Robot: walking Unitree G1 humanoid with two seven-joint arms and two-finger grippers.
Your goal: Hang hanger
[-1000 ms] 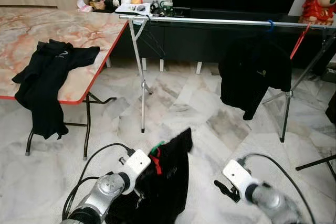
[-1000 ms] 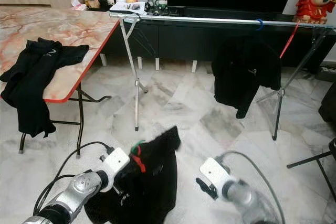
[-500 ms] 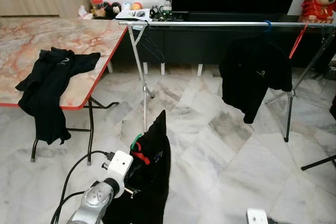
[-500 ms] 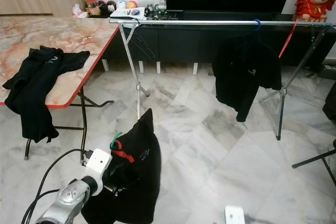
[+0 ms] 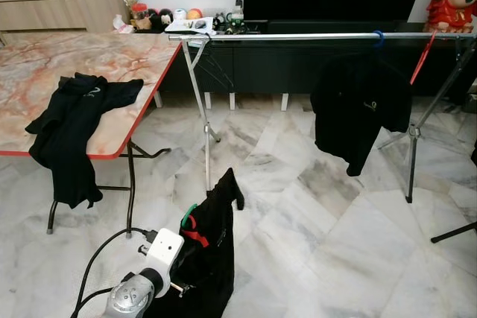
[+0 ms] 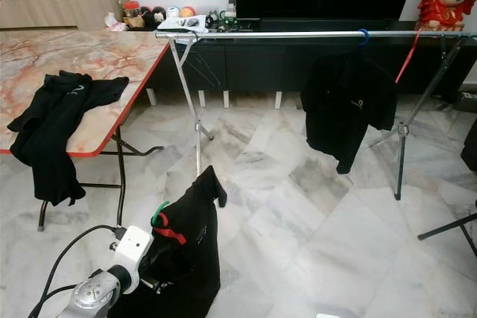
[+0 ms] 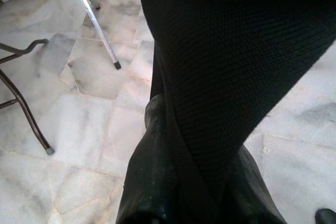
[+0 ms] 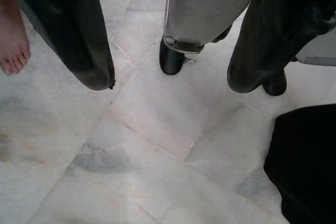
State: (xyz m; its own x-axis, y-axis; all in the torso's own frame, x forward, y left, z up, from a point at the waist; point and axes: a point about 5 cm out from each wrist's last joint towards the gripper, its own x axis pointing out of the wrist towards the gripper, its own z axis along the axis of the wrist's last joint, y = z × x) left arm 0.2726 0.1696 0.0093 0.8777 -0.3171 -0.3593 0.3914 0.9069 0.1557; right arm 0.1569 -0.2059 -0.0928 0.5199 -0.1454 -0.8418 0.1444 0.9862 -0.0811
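Black shirt (image 5: 205, 258) on hanger (image 5: 189, 223), left gripper (image 7: 194, 182) fingers seemingly pinching it, right gripper (image 8: 168, 61) fingers spread.

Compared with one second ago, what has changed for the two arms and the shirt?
The right arm has dropped away; its gripper now hangs toward the floor. The left gripper keeps holding the black shirt on its hanger, now alone. The rail and hung shirt stayed.

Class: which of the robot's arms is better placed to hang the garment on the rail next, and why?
Left. The left gripper already holds the black shirt on its hanger, facing the rail. The right gripper points down at the floor, holding nothing.
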